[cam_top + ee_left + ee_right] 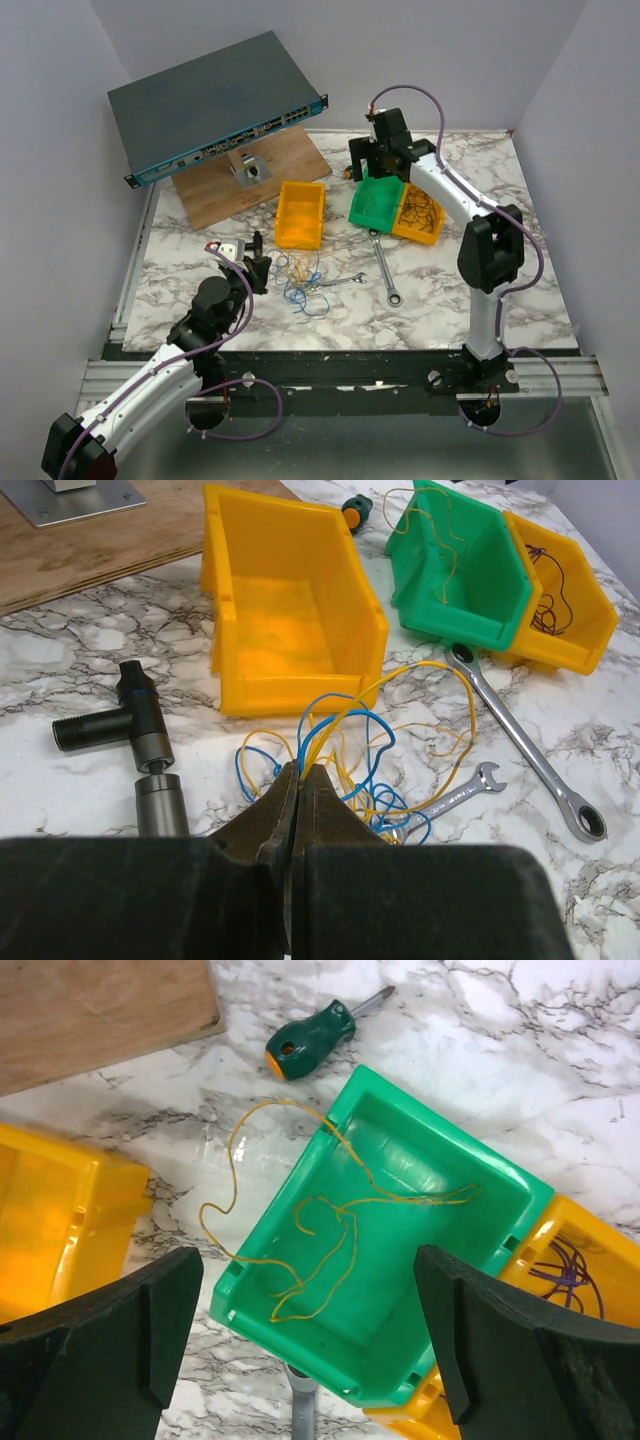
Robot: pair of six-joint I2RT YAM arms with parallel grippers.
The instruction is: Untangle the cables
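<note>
The cables (305, 278), a loose tangle of thin blue and yellow wires (372, 742), lie on the marble table in front of the empty yellow bin (290, 630). My left gripper (300, 772) is shut on the cables; blue and yellow strands come out from between its tips. In the top view it (262, 272) sits at the tangle's left side. My right gripper (308, 1260) hangs open above the green bin (440, 1155), nothing between its fingers. One orange-yellow wire (330, 1222) lies in that bin, and a loop of it hangs over the rim onto the table.
A second yellow bin (420, 215) with dark purple wires stands right of the green bin (375, 205). Two wrenches (385, 265) (340, 281) lie by the tangle. A green screwdriver (305, 1040), a black pipe fitting (135, 725), a wooden board (250, 180) and a network switch (215, 105) are nearby.
</note>
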